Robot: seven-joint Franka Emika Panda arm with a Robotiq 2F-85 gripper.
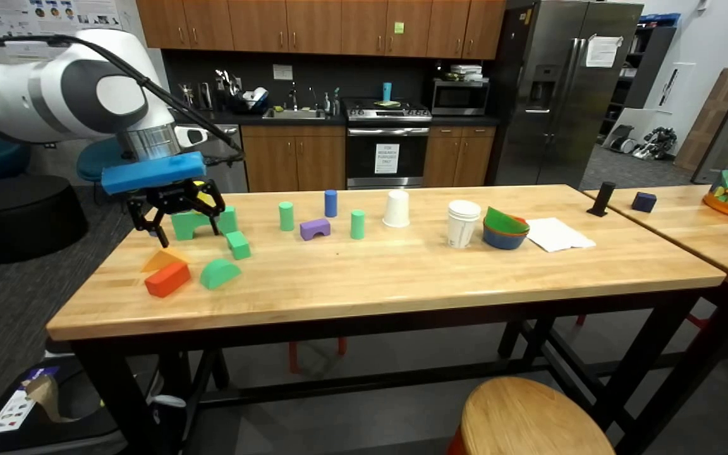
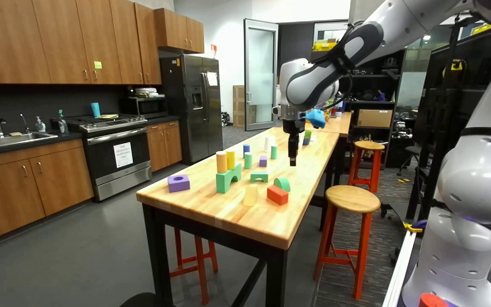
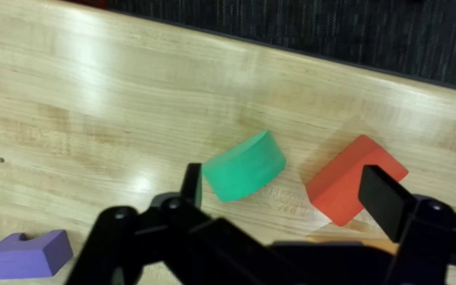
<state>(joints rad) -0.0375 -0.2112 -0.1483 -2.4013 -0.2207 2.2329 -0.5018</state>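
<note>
In an exterior view the end effector [image 1: 189, 237], spread pretty wide, hangs above the counter [image 1: 351, 278], with a green half-round block [image 1: 219, 275] and a red block [image 1: 168, 279] lying near each other below. In an exterior view there's an orange cylinder [image 2: 221, 163] and a yellow cylinder [image 2: 231, 160], both standing on a green arch [image 2: 225, 180]. Wrist view: the green half-round block shows between the fingers [image 3: 191, 183], one of them covers part of the red block, and a purple arch [image 3: 30, 257] sits lower left.

Red block [image 3: 341, 180] partly behind jaws
</note>
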